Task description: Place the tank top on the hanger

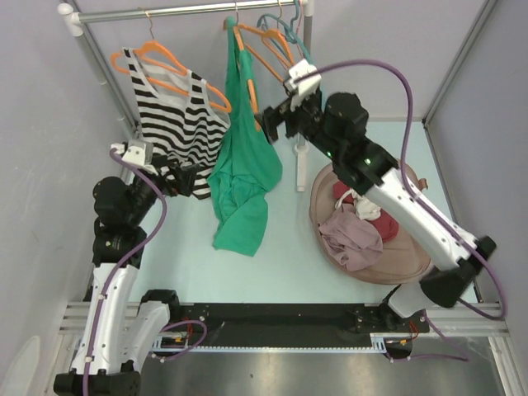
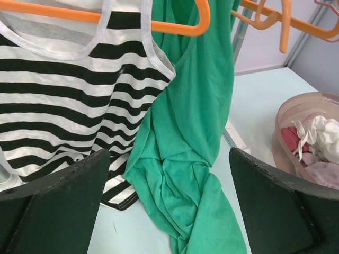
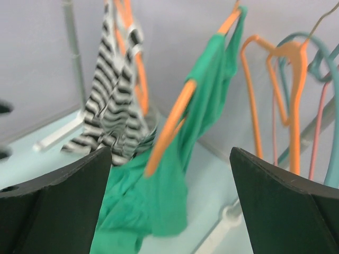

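Observation:
The green tank top hangs by both straps from an orange hanger on the rail. Its lower part lies bunched on the table. In the right wrist view one arm of the hanger sticks out bare in front of the green fabric. My right gripper is open and empty just right of the hanging top, and faces it. My left gripper is open and empty low on the left, and faces the bunched fabric.
A black-and-white striped top hangs on its own orange hanger left of the green one. Spare orange hangers and a teal hanger hang to the right. A pink basin of garments sits under the right arm. A white rack foot lies beside it.

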You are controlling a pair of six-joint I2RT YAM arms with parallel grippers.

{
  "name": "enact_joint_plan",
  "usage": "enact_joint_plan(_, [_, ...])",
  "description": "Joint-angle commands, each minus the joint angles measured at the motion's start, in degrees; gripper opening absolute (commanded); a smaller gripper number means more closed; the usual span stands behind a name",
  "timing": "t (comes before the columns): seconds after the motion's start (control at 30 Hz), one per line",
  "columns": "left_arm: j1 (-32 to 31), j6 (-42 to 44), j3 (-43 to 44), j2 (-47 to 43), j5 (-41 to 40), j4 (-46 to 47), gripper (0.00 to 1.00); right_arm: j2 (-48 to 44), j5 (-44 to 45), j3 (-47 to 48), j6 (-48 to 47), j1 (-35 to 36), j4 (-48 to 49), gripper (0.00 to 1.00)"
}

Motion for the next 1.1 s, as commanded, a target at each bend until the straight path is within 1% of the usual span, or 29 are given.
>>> enact_joint_plan(0.0, [0.58,0.57,-0.52,-1.43,-3.21,1.12,0.99,-13.09,4.21,-13.34,0.14,3.41,3.26,0.99])
enact_joint_plan(0.1, [0.58,1.44,-1.48,-3.1,-5.75,0.33,0.99,-21.18,5.53,-20.23,3.74,4.12,1.86,0.99])
enact_joint_plan(0.13, [0.58,1.8,-1.83,-3.46,-6.54,-0.11,1.0,-23.2,5.79,-24.42,4.53,4.12,1.16,0.99])
enact_joint_plan(0.17, [0.58,2.24,-2.62,-3.98,-7.59,-1.24,0.99,-26.35,6.23,-26.2,5.41,3.86,-0.59,0.99])
enact_joint_plan(0.27, [0.58,2.59,-4.2,-6.0,-10.41,-3.18,1.0,-30.86,6.77,-32.88,9.36,1.5,-4.46,1.0])
enact_joint_plan(0.3, [0.58,2.5,-4.73,-6.53,-10.85,-3.45,0.99,-33.74,5.11,-34.47,11.72,-2.26,-5.17,1.0])
enact_joint_plan(0.37, [0.58,2.16,-5.7,-7.85,-11.73,-4.76,0.99,-36.39,2.21,-39.02,13.84,-7.19,-6.84,1.0])
enact_joint_plan(0.4, [0.58,1.89,-6.05,-8.2,-11.82,-5.2,1.0,-38.41,-0.51,-40.18,14.99,-11.74,-7.46,1.0])
enact_joint_plan(0.43, [0.58,1.54,-6.49,-8.9,-11.74,-5.56,1.0,-39.56,-2.71,-41.41,16.3,-14.31,-7.99,0.99])
enact_joint_plan(0.5, [0.58,0.31,-7.28,-9.61,-10.69,-6.87,1.0,-41.06,-6.74,-44.23,17.54,-18.53,-9.3,1.0])
enact_joint_plan(0.53, [0.58,-0.3,-7.63,-10.13,-9.55,-7.58,0.99,-42.37,-8.25,-45.02,18.68,-23.16,-9.66,1.0])
enact_joint_plan(0.57, [0.58,-1.53,-8.59,-11.44,-9.1,-7.93,1.0,-42.9,-9.75,-46.94,19.38,-25.21,-10.18,1.0])
enact_joint_plan(0.6, [0.58,-2.32,-8.95,-12.07,-9.01,-8.19,0.99,-43.43,-12.55,-47.83,20.0,-27.84,-10.45,1.0])
enact_joint_plan(0.63, [0.58,-2.77,-9.3,-12.77,-9.01,-8.89,0.99,-44.39,-14.14,-48.71,21.14,-32.05,-10.54,1.0])
enact_joint_plan(0.7, [0.58,-2.86,-9.92,-15.23,-9.71,-9.51,0.99,-45.54,-18.7,-51.6,22.11,-36.46,-10.63,1.0])
enact_joint_plan(0.73, [0.58,-2.77,-10.18,-16.11,-10.32,-9.86,0.99,-46.76,-20.12,-52.67,22.55,-39.96,-10.45,1.0])
enact_joint_plan(0.8, [0.58,-2.6,-10.63,-18.04,-12.26,-10.48,0.99,-47.65,-23.2,-54.77,23.69,-41.67,-10.1,1.0])
enact_joint_plan(0.83, [0.58,-2.51,-10.8,-18.48,-12.7,-10.57,0.99,-48.44,-23.73,-55.13,24.05,-44.54,-9.84,1.0])
enact_joint_plan(1.07, [0.58,-2.24,-10.71,-19.02,-13.58,-10.66,0.99,-49.06,-24.44,-56.37,24.58,-45.27,-9.31,1.0])
